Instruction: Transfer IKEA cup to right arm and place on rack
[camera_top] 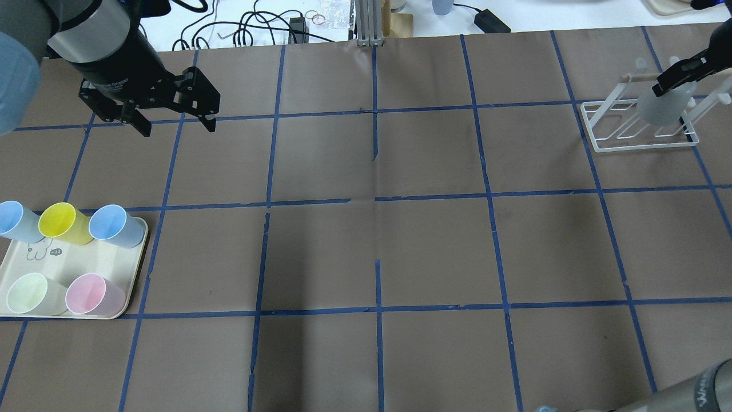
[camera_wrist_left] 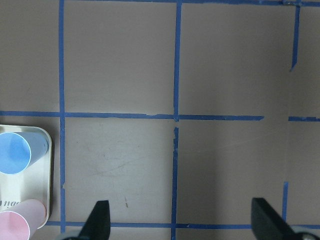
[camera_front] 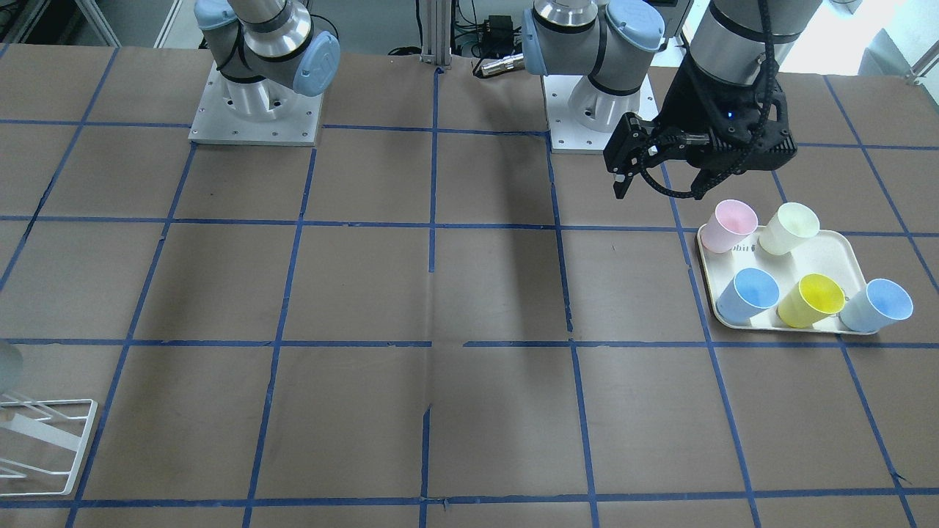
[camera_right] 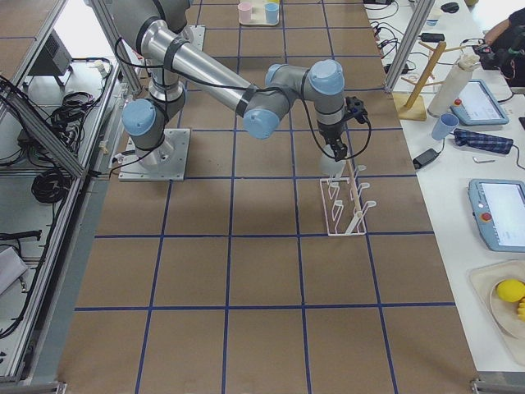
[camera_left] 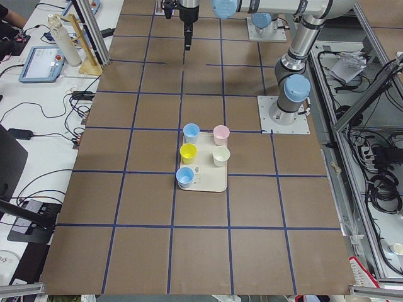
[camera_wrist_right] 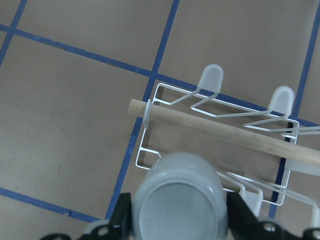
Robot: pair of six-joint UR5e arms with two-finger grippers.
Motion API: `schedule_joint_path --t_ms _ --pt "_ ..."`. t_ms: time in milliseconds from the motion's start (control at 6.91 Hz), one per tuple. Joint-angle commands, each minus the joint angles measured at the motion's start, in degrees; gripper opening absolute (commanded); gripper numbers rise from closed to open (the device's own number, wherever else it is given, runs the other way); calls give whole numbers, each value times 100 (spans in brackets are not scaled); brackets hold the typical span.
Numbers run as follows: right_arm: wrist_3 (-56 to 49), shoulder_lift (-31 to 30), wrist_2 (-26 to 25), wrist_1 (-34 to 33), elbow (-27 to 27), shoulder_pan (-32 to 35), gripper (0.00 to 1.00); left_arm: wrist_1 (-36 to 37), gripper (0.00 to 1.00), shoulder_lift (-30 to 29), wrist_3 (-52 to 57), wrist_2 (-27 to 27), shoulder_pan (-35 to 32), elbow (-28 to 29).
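The pale grey IKEA cup is held between the fingers of my right gripper, base toward the wrist camera and mouth down. It hangs over the white wire rack, at the table's far right in the overhead view. The cup overlaps the rack's rods; I cannot tell whether it touches them. It also shows in the exterior right view. My left gripper is open and empty, above the table beyond the tray; its wrist view shows mostly bare table.
A cream tray at the near left holds two light blue cups, a yellow cup, a pale cream cup and a pink cup. A wooden rod crosses the rack. Blue tape lines grid the brown table.
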Motion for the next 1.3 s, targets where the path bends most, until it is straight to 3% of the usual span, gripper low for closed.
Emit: schedule_joint_path --t_ms 0,1158 --pt "24 110 2 4 16 -7 4 -92 100 40 57 -31 73 -10" --pt "60 409 -15 -5 34 -16 5 -13 100 49 74 -57 82 -133"
